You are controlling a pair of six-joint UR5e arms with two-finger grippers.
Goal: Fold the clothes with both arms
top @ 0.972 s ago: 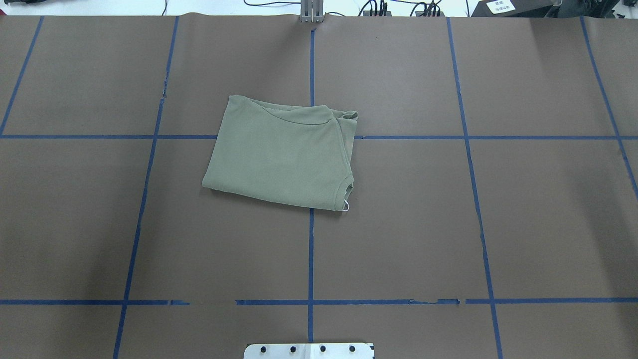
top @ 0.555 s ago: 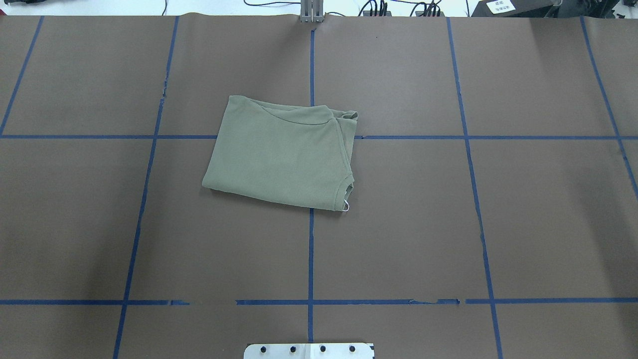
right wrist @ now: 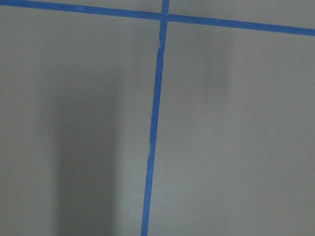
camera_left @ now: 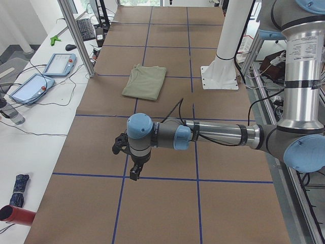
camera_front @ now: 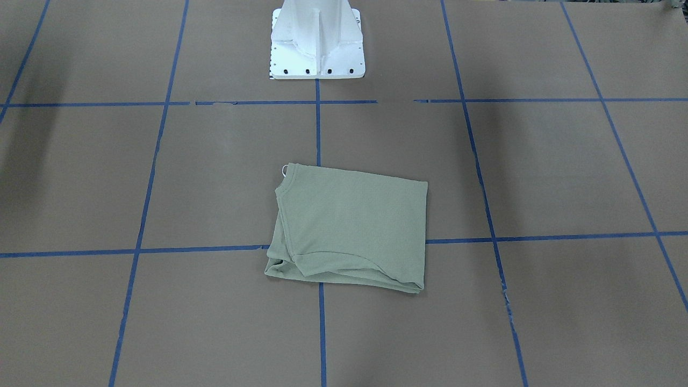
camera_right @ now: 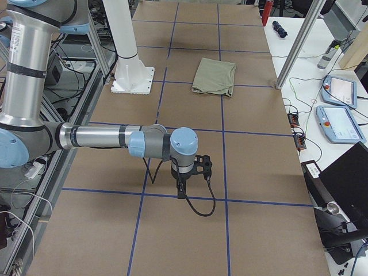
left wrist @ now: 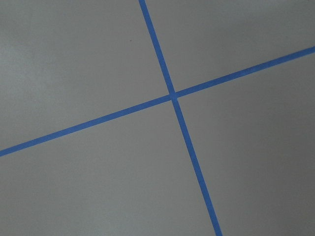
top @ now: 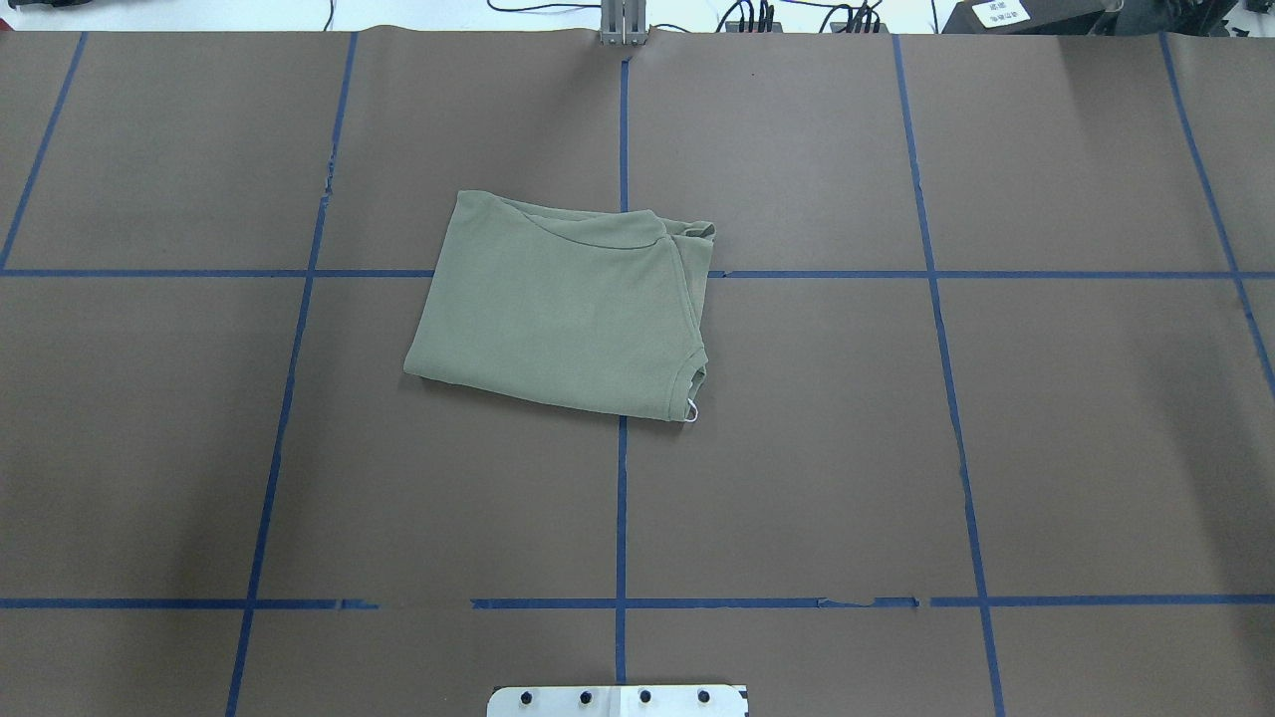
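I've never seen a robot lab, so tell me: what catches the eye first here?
A sage-green shirt, folded into a rectangle, lies near the middle of a brown table gridded with blue tape. The left arm and right arm reach out over the table's opposite ends, well away from it.

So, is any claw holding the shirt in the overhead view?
No, the shirt lies folded on the brown table there, and nothing touches it.
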